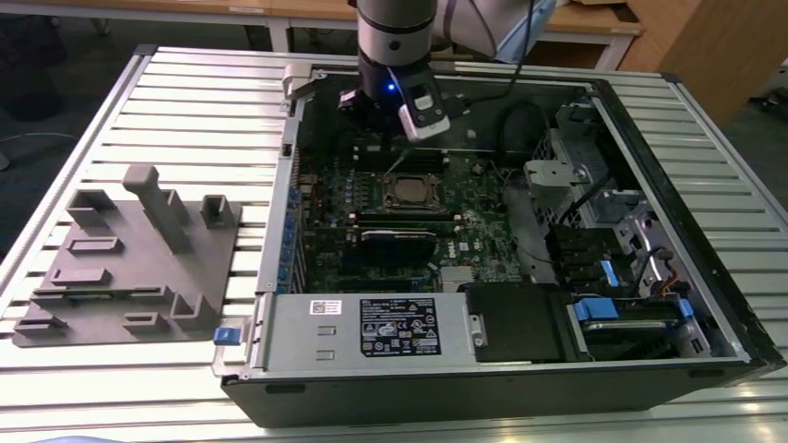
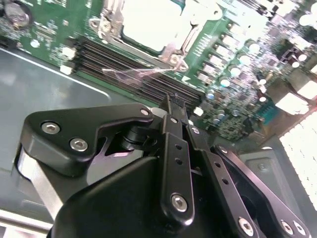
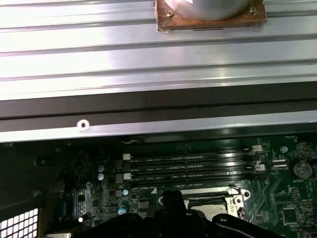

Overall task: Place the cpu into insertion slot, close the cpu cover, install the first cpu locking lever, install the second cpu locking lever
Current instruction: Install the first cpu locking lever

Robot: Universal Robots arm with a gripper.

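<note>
Your computer case (image 1: 493,399) lies on its side on the slatted table (image 1: 185,101) with the open side up. I judge this is so that the arm can reach the green motherboard (image 1: 483,214) from above.

The gripper (image 2: 174,101) hangs inside the case, just above the board and beside the far edge of the insertion slot (image 3: 237,200). Its fingers look pressed together with nothing between them. A narrow closed tip like this suits pushing a small part better than grasping one.

The cpu (image 2: 148,22) already sits flat in the slot, with its pale metal top facing up. The cpu cover (image 2: 168,49) seems to lie down around it as a thin frame, which would keep the chip in place. You can tell here that at least one locking lever is not hooked.
</note>
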